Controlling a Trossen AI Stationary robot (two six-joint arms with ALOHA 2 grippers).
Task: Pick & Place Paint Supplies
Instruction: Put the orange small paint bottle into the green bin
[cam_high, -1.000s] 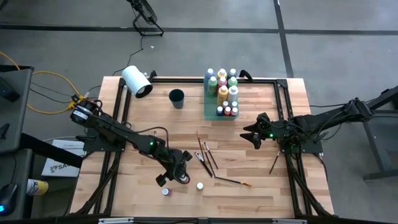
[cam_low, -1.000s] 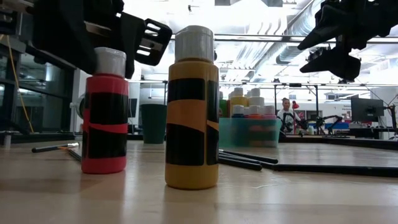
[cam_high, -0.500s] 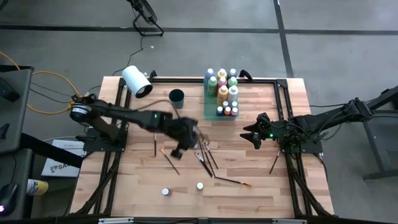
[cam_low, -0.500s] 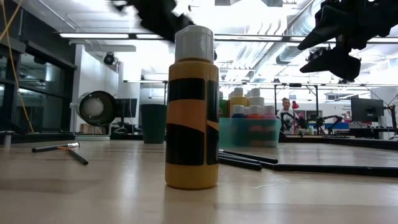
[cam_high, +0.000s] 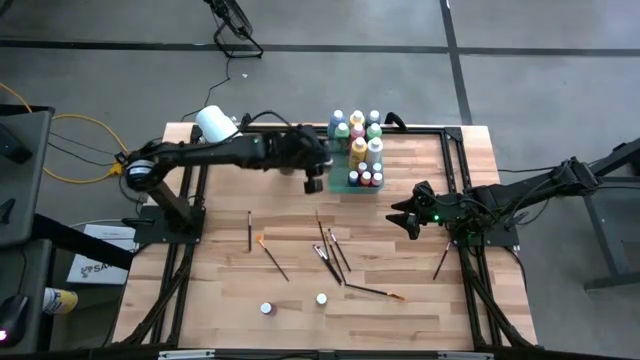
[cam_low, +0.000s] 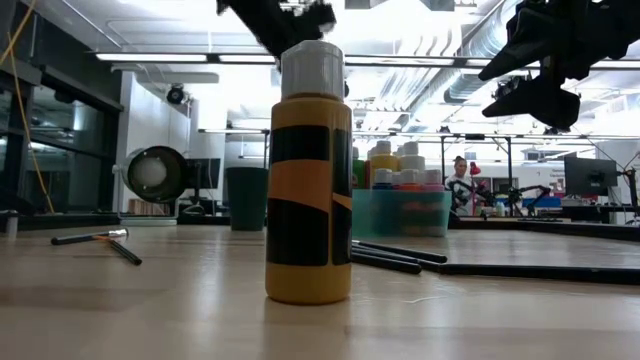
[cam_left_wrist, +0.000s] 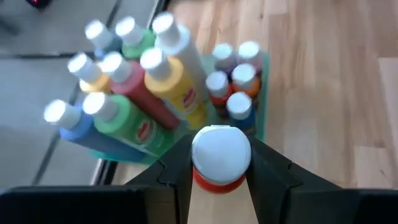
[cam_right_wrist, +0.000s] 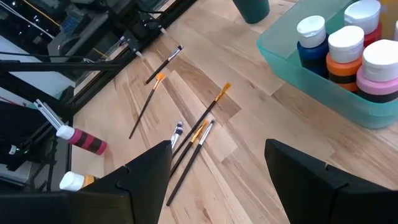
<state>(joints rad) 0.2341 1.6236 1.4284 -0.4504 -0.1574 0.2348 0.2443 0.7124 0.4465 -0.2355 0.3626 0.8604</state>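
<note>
My left gripper (cam_high: 313, 181) hangs beside the near left corner of the green tray (cam_high: 336, 186), shut on a red paint bottle (cam_left_wrist: 219, 180) with a white cap. The tray (cam_left_wrist: 263, 70) holds several capped bottles standing upright. A yellow bottle (cam_low: 308, 180) and a pink-red striped one (cam_right_wrist: 87, 140) stand on their bases near the table's front edge. Several dark-handled brushes (cam_high: 331, 251) lie flat in the middle of the table. My right gripper (cam_high: 405, 218) waits open above the table's right side, holding nothing. My left gripper pinches the red bottle between its two fingers (cam_left_wrist: 176, 177), one on each side, at the white cap (cam_left_wrist: 221, 152). The fingers slant down from the table's left. The bottle is lifted clear, cap end uppermost.
A white roll (cam_high: 216, 126) lies at the far left corner and a dark cup (cam_low: 246, 198) stands left of the tray. One more brush (cam_high: 441, 260) lies by the right frame rail. Bare wood shows between the brushes and the tray.
My left gripper has risen from the near edge with the red bottle, lifting it off the table, and swung toward the far edge and to the right, ending beside the green tray. Its wrist has turned on the way.
</note>
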